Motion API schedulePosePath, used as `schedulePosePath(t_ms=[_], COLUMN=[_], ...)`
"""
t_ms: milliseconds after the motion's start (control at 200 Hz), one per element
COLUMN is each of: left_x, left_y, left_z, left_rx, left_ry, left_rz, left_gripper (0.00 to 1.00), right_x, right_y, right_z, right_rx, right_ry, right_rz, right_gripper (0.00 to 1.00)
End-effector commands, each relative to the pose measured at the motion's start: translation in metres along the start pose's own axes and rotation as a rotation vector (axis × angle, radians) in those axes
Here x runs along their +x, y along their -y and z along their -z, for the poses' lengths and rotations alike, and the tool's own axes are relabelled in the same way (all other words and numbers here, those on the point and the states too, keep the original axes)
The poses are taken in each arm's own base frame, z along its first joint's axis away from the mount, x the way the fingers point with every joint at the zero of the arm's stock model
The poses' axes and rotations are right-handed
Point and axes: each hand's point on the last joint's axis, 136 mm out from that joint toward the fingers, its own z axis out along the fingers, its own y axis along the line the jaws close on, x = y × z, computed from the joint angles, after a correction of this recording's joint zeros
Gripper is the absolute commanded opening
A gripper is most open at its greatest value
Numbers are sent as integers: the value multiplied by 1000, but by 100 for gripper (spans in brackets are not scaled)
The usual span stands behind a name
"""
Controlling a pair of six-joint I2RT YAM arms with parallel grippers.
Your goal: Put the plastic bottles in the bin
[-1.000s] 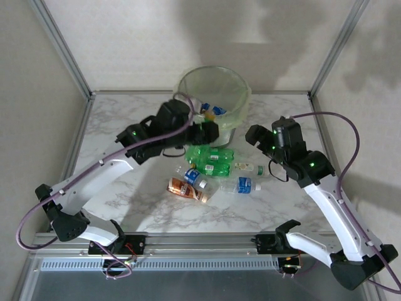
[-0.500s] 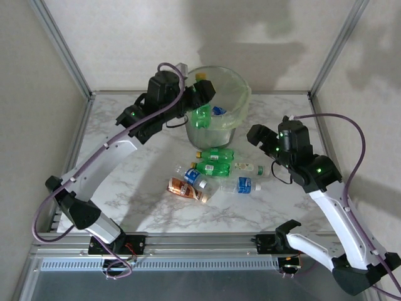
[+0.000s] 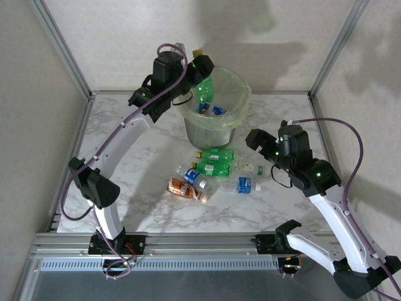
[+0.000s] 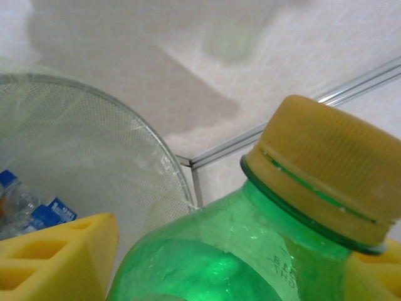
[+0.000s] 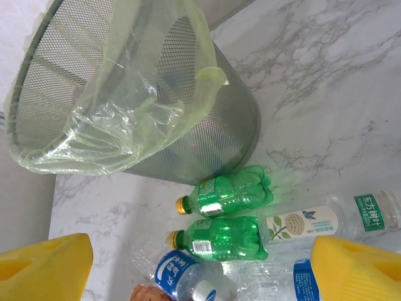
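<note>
— Marble table any emptier?
— Slightly. I'd lifted one green bottle off the pile; it hung over the bin, ready to drop.
— Pincers?
— Left pincer was half-open, gripping the bottle's body. Right pincer gaped wide, empty, near the pile.

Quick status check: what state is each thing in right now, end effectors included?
bin, upright, lined, with bottles inside.
held green bottle, capped, raised at the bin's rim.
left end effector, shut on that bottle.
right end effector, open, empty.
two green bottles, capped, lying on the table.
orange-label bottle, lying flat.
</note>
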Motion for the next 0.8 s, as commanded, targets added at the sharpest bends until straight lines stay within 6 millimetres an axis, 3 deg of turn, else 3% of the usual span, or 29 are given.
schedulePosePath(t_ms=[0,210,375,436,556,796], left_x=[-14,-9,-13,-14,-15,-22], left_y=[5,-13,-38,-47,-41,-26], left_z=[-12,-35,-45,-47,-48,-40], left_rx=[28,-32,-115,-141,-118,-76], left_ry=[37,28,50,49,45,46], left_rz=[16,-20,-47,-54,-72,-89], left_gripper=[55,57,59,66,85,93], right_x=[-2,-8,-13,-15,-20,-25], right_y=[-1,-5,-6,-7,-6,-4], right_z=[-5,-12,-13,-12,-6,2], right_rx=[-9,3,19,22,34,44], right_ry=[9,20,31,34,48,75], right_rz=[22,43,60,66,71,51], right_gripper=[91,91,92,92,92,93])
